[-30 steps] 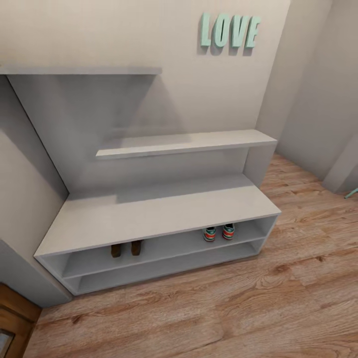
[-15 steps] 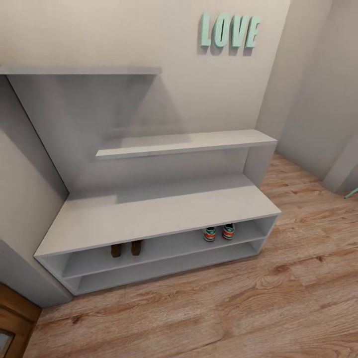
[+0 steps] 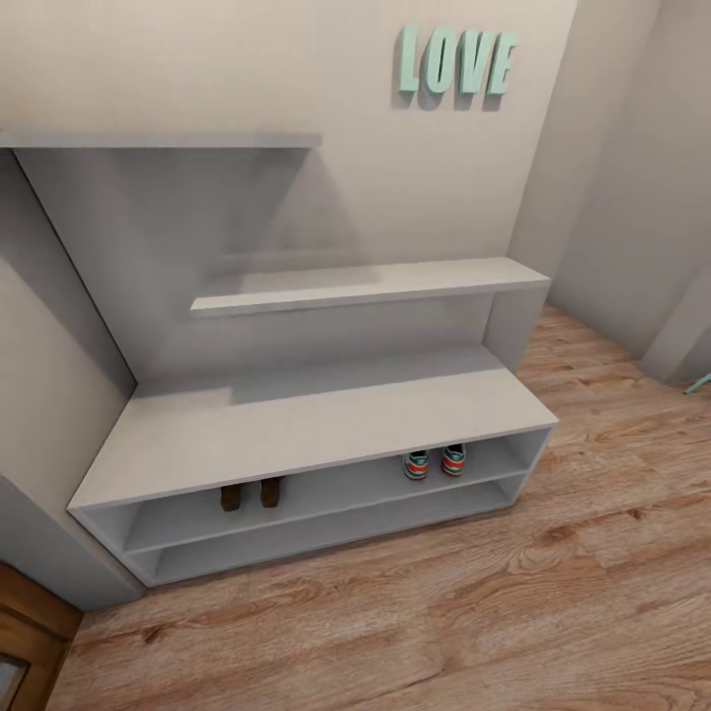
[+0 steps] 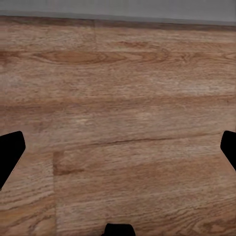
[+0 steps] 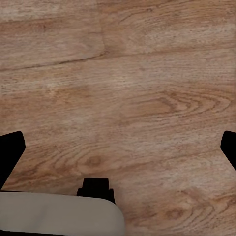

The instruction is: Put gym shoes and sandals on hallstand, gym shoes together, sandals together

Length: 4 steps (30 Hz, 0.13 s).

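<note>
Your left gripper (image 4: 118, 147) points down at the floor (image 4: 123, 98), its two dark fingertips (image 4: 10, 152) spread wide apart with nothing between them. Your right gripper (image 5: 118, 147) also faces the floor, fingers (image 5: 10, 152) spread just as wide and holding nothing. A pale rounded part of your body (image 5: 59, 214) sits below that wrist.
</note>
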Motion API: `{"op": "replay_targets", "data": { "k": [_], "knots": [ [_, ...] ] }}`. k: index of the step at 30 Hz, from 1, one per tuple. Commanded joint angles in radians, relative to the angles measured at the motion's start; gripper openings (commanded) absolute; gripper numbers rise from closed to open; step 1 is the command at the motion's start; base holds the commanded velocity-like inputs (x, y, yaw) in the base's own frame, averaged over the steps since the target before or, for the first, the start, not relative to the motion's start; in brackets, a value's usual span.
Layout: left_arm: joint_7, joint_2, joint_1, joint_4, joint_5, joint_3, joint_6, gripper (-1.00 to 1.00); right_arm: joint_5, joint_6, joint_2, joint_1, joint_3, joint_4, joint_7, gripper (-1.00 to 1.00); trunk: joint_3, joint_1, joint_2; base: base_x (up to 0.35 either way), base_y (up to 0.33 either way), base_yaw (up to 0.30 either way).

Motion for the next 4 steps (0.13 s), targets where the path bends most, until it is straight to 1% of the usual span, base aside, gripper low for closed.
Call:
{"op": "replay_targets", "data": {
  "k": [1,2,4],
  "knots": [
    [-0.009,0.000,-0.001,0.000,0.004,0.015,0.001,1.00,0.011,-0.003,0.000,-0.001,-0.008,0.001,-0.003,1.00,-0.001,0.000,0.000,0.000,0.000,0.000],
    [-0.009,0.001,-0.001,0.000,0.004,0.021,0.001,1.00,0.011,-0.003,0.000,-0.001,-0.008,0.001,-0.003,1.00,-0.001,0.000,0.000,0.000,0.000,0.000],
    [-0.010,0.000,-0.001,-0.001,0.004,0.049,0.000,1.00,0.011,-0.003,0.000,0.000,-0.008,0.001,-0.003,1.00,-0.001,0.000,0.000,0.000,0.000,0.000]
  ]
}}
